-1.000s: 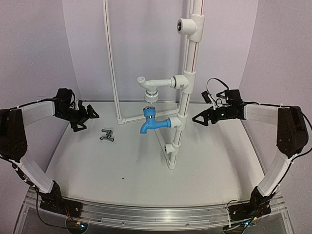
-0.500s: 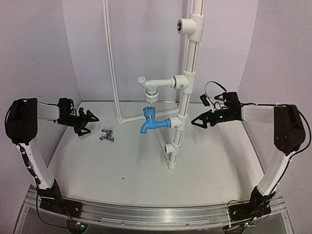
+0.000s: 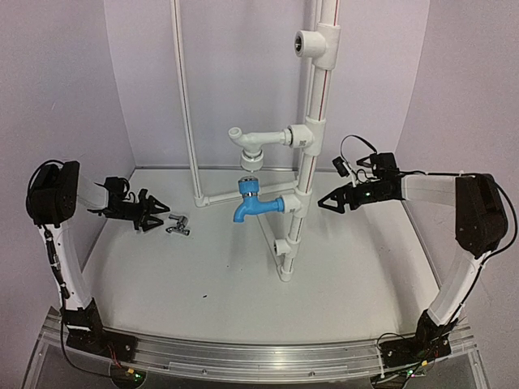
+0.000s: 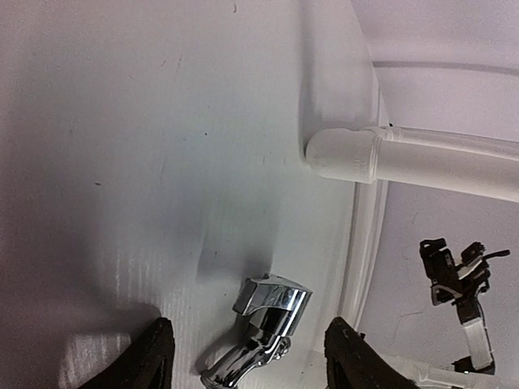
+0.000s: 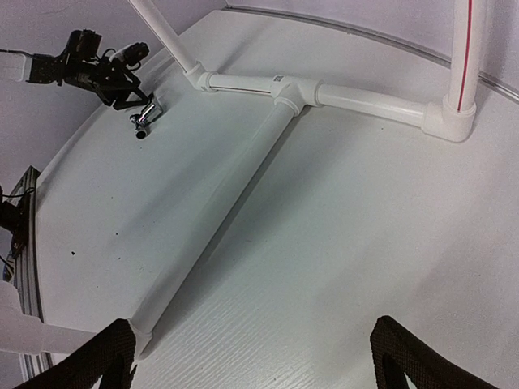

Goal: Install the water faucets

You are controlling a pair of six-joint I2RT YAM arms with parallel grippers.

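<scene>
The small shiny silver faucet [image 3: 178, 225] lies on the white table left of the pipe frame. It also shows in the left wrist view [image 4: 263, 328] and small in the right wrist view [image 5: 145, 118]. My left gripper [image 3: 154, 215] is open, low over the table, its fingertips [image 4: 154, 352] either side of the faucet without touching it. My right gripper [image 3: 328, 199] is open and empty, held in the air just right of the upright pipe [image 3: 308, 154]. A blue plastic tap [image 3: 251, 203] is mounted on that pipe.
The white pipe frame stands mid-table, with a white spout fitting [image 3: 253, 146] above the blue tap, an open tee [image 3: 312, 42] higher up and a floor pipe [image 5: 243, 162] running forward. A thin upright pipe [image 3: 185, 97] stands behind the faucet.
My left gripper has dropped and moved right, closing in on the silver faucet until its open fingers straddle it. My right gripper has shifted slightly left towards the upright pipe.
</scene>
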